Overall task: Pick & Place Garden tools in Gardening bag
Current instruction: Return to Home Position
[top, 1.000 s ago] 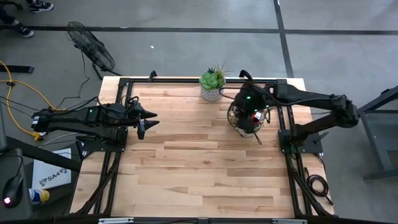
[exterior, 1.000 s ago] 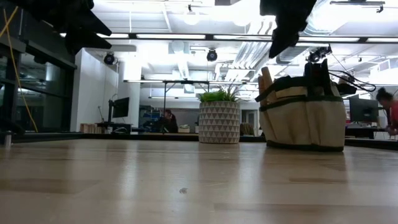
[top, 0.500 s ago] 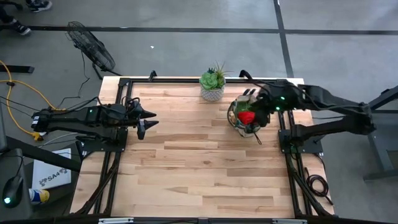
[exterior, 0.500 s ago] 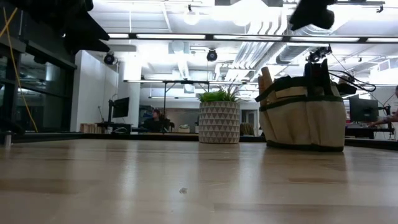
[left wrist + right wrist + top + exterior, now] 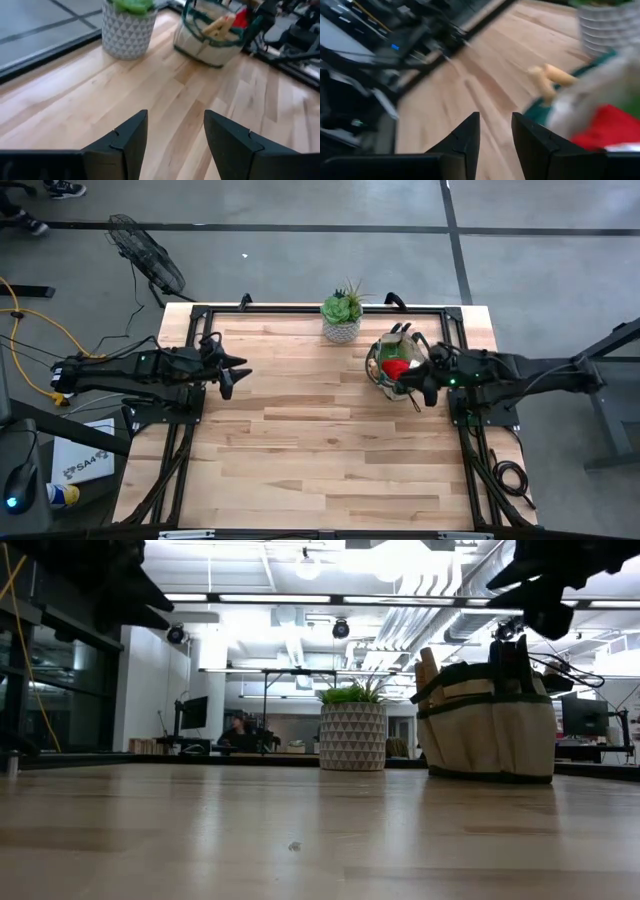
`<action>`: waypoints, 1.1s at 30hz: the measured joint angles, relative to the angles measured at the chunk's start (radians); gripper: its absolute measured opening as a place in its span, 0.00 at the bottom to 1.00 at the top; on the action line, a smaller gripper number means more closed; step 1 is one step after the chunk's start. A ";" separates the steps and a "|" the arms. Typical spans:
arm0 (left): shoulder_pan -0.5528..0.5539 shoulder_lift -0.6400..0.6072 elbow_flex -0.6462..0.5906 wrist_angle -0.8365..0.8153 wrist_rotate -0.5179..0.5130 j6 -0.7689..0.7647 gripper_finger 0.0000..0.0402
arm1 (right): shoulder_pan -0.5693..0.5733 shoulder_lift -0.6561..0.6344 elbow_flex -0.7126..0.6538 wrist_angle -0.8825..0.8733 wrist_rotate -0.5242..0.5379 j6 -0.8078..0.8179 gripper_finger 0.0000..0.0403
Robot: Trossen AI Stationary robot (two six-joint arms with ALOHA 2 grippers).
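Observation:
The khaki gardening bag (image 5: 392, 380) stands on its base at the table's far right; its side shows in the low view (image 5: 490, 730). A red cone-shaped piece (image 5: 396, 367) and wooden tool handles (image 5: 220, 25) sit inside it and stick up past the rim. My right gripper (image 5: 426, 386) hovers above the bag's right side, open by a narrow gap, with nothing between its fingers (image 5: 496, 132). My left gripper (image 5: 232, 372) waits open over the table's left side, its fingers apart above bare wood (image 5: 175, 135).
A green succulent in a white patterned pot (image 5: 341, 315) stands at the far edge, just left of the bag. Black frame rails (image 5: 190, 410) run along the table's left and right edges. Bare wood (image 5: 320, 440) fills the middle and near half.
My right gripper has drawn back from above the bag toward the table's right edge, rising a little and rolling about its own axis. The red piece in the bag, partly covered before, now shows more fully from above. The bag has stayed in place.

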 joint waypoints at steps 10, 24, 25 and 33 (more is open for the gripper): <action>0.000 -0.012 -0.006 0.001 0.120 0.072 0.47 | 0.083 -0.042 -0.281 0.568 -0.011 -0.055 0.26; 0.000 -0.241 -0.299 0.362 0.268 0.202 0.47 | 0.105 -0.100 -0.533 1.081 -0.060 -0.170 0.26; 0.000 -0.266 -0.310 0.365 0.268 0.203 0.47 | 0.105 -0.117 -0.541 1.078 -0.061 -0.183 0.26; 0.000 -0.474 -0.414 0.367 0.266 0.217 0.47 | 0.103 -0.318 -0.619 1.002 -0.064 -0.210 0.25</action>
